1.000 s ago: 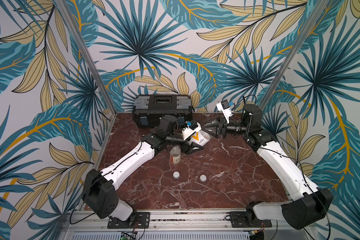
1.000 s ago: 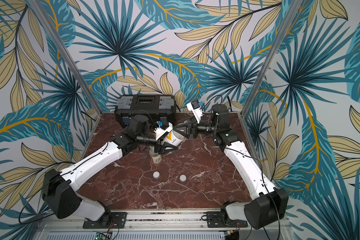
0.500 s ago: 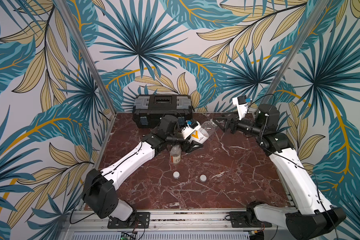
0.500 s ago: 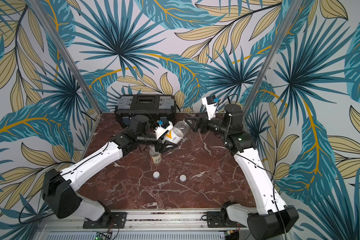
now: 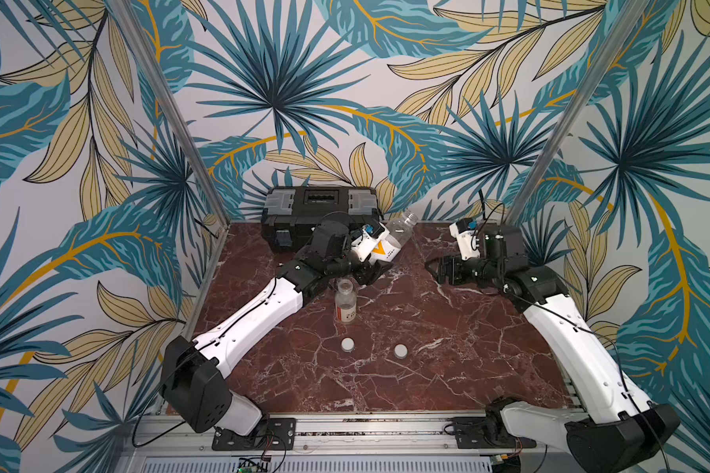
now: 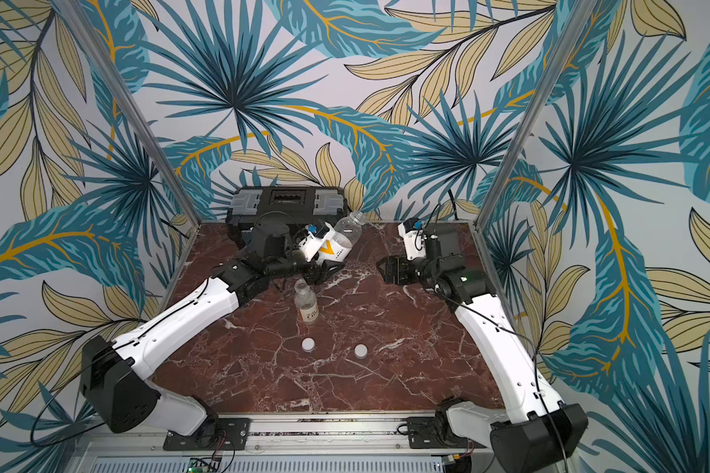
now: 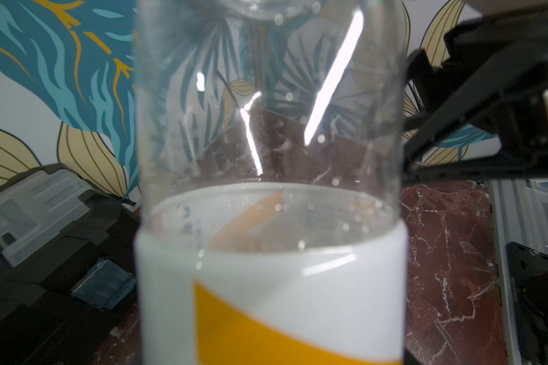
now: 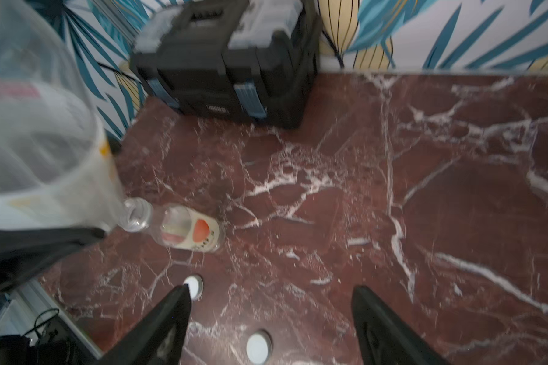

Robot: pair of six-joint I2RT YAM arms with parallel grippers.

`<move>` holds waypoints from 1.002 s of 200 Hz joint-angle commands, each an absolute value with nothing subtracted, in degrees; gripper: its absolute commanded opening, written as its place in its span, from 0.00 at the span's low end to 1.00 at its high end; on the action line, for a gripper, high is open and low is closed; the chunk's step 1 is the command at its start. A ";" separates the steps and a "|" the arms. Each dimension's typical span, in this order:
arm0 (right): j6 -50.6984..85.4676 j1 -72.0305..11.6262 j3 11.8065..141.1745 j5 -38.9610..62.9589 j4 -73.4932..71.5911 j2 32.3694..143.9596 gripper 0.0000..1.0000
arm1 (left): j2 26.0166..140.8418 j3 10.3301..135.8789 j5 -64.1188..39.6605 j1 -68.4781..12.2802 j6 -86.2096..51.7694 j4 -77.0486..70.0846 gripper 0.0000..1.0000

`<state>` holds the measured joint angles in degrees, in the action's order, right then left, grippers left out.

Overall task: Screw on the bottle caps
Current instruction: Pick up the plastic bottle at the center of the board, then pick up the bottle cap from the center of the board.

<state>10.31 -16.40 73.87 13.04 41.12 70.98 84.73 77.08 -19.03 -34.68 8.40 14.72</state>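
White caps (image 5: pixel 348 344) (image 5: pixel 401 350): two on the marble (image 5: pixel 447 368); clear bottles (image 5: pixel 345 303) (image 5: pixel 398 233): two, uncapped.

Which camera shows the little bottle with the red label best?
The right wrist view: the little bottle looks biggest, red spot plain. Both top views show it small, standing uncapped. The left wrist view misses it.

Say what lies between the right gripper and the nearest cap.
Nothing: bare table from right gripper to that cap, shown in both top views.
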 commanded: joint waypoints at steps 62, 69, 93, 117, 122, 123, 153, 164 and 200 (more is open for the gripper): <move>14.66 -31.86 65.68 2.88 51.39 81.72 0.84 | 73.99 73.30 11.51 -34.72 6.98 6.99 0.00; 14.99 -33.32 64.87 3.37 50.93 82.63 0.84 | 73.62 72.95 11.77 -34.71 7.15 7.20 0.00; 15.69 -38.16 63.46 1.15 50.89 86.73 0.84 | 72.96 71.94 12.38 -34.71 6.87 7.91 0.00; 16.97 -39.52 61.47 1.57 48.27 88.49 0.84 | 72.38 71.11 13.05 -34.72 6.66 8.08 0.00; 17.18 -39.56 61.06 1.89 47.77 88.73 0.84 | 72.21 70.95 13.17 -34.72 6.60 8.19 0.00; 17.20 -39.55 61.03 1.96 47.66 88.75 0.84 | 72.18 70.94 13.22 -34.72 6.60 8.18 0.00; 17.71 -40.77 59.39 3.51 44.94 91.07 0.84 | 70.78 69.18 13.48 -34.67 6.72 7.27 0.00; 17.93 -41.28 58.72 4.19 43.40 92.32 0.84 | 70.49 68.53 13.37 -34.72 6.88 6.76 0.00; 18.46 -42.32 59.40 3.04 42.18 96.64 0.84 | 70.81 68.42 14.32 -34.66 7.53 7.34 0.00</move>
<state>17.23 -41.71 59.88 3.31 43.92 94.19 71.90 69.56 13.10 -34.68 6.79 8.78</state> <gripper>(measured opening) 0.843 0.674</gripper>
